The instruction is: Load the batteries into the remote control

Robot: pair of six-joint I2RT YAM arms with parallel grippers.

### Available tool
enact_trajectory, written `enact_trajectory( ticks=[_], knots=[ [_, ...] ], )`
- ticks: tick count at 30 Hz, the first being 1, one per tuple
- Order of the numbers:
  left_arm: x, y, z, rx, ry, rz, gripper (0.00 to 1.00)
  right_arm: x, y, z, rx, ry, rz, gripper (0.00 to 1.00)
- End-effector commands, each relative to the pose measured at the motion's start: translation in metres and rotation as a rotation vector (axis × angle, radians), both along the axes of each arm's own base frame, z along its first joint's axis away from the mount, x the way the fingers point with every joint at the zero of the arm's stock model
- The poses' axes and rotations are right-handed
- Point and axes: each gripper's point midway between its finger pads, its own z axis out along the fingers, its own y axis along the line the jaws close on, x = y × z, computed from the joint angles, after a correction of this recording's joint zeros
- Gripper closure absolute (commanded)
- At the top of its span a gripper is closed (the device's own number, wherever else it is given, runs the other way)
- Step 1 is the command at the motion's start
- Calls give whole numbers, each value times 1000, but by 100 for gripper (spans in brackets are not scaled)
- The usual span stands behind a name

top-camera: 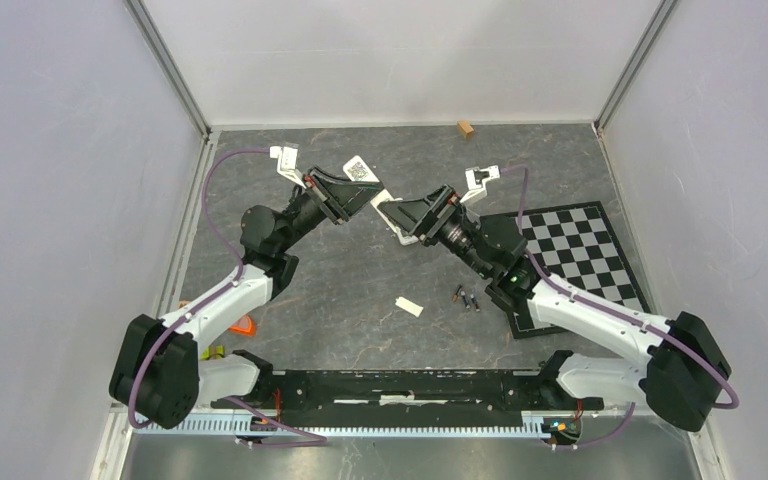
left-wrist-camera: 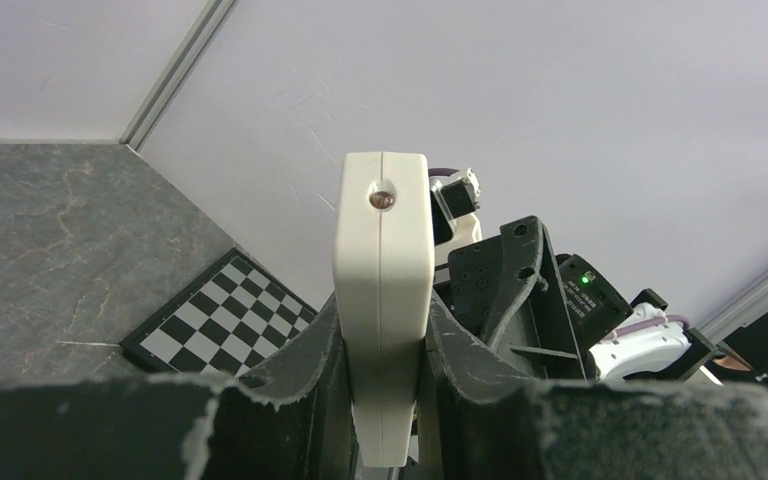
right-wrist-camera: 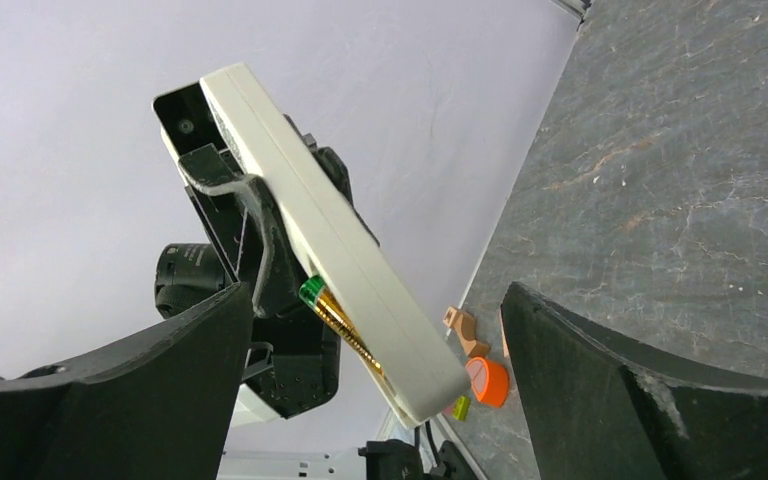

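The remote control (right-wrist-camera: 330, 250) is held off the table (top-camera: 360, 290), clamped between the left gripper (left-wrist-camera: 382, 375) fingers; its open compartment contains one gold battery (right-wrist-camera: 345, 322). Loose batteries (top-camera: 466, 298) lie on the table near the right arm. The right gripper (top-camera: 392, 212) stands fully open and empty beside the remote control.

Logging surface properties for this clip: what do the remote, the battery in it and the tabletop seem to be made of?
Remote control: off-white moulded plastic, satin finish, a seam line along its edge. Battery: likely a metal cell in a glossy gold wrap with a green end band. Tabletop: dark grey with pale veins, matte; stone or a stone-print mat, unclear.
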Motion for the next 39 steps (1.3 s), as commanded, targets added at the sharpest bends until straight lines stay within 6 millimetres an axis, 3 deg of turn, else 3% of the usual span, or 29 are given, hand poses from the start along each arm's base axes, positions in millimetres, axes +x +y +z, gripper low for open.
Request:
enact_trajectory(
  ticks=[1, 13, 23, 32, 34, 38, 39],
  knots=[
    [-12, 6, 23, -62, -69, -12, 98, 6, 2, 31, 74, -28, 1, 3],
    [-13, 6, 23, -88, -38, -27, 98, 4, 4, 18, 73, 4, 35, 25],
    [-12, 10, 39, -135, 73, -33, 98, -1, 2, 13, 80, -12, 54, 54],
    [-15, 11, 51, -139, 90, -42, 98, -4, 5, 3, 42, -2, 81, 60],
    [-14, 11, 50, -128, 91, -35, 98, -4, 2, 2, 25, -14, 69, 57],
    [-10, 10, 39, -81, 107, -10, 98, -7, -7, 9, -8, -85, 61, 18],
    [-8, 10, 33, -65, 114, 2, 98, -7, -11, 12, -16, -103, 58, 12]
  ],
)
